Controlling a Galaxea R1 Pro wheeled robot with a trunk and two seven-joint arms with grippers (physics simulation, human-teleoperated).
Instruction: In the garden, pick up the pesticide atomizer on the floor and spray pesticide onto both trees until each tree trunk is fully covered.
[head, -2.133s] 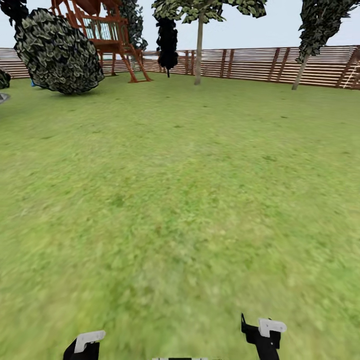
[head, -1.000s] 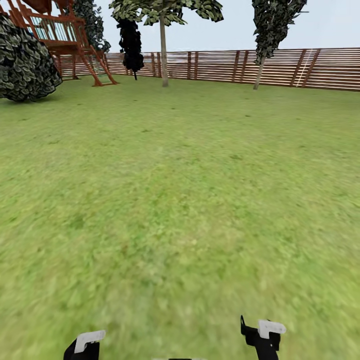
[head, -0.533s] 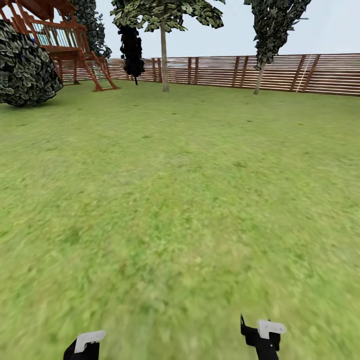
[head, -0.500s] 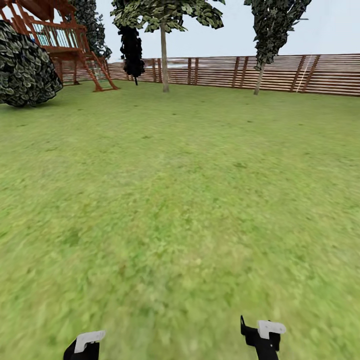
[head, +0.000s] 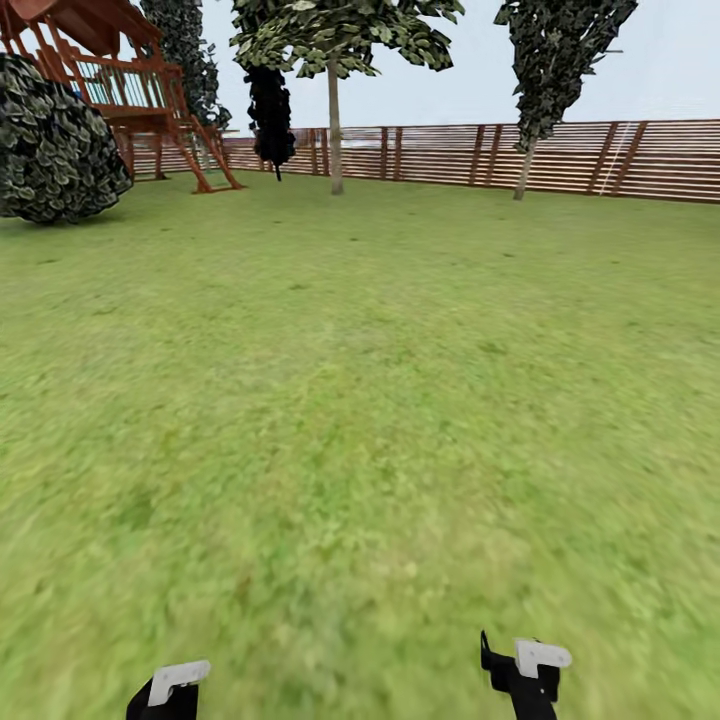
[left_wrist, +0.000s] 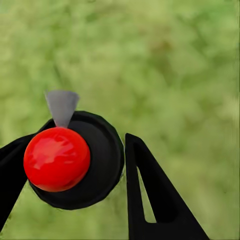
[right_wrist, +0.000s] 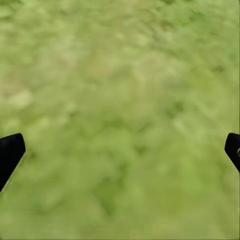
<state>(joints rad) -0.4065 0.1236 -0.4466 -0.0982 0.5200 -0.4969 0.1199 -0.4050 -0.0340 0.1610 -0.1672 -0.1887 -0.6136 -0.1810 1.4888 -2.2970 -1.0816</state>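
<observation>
Since the earlier head pictures the whole scene has slid leftward and a little down, which is the camera turning and advancing, not the garden's things moving; both arms keep their low places at the picture's bottom edge. Ahead, across the blurry green grass lawn (head: 380, 400), stand two tall trees with straight pale trunks, one upright (head: 335, 125) and one leaning (head: 524, 170), both before the brown horizontal-slat wooden fence (head: 560, 155). Far left sit a round dark-leaved bush (head: 55, 140) and a red-brown wooden play tower (head: 130, 85). In the left wrist view the left gripper (left_wrist: 75, 165) has its black fingers (left_wrist: 145, 195) closed around the pesticide atomizer (left_wrist: 80, 160), a round black body with a glossy red ball top and a small grey nozzle, seen from above over grass. In the right wrist view the right gripper (right_wrist: 120, 152) is spread wide, its black fingertips (right_wrist: 10, 152) at opposite edges, holding nothing, grass beneath.
</observation>
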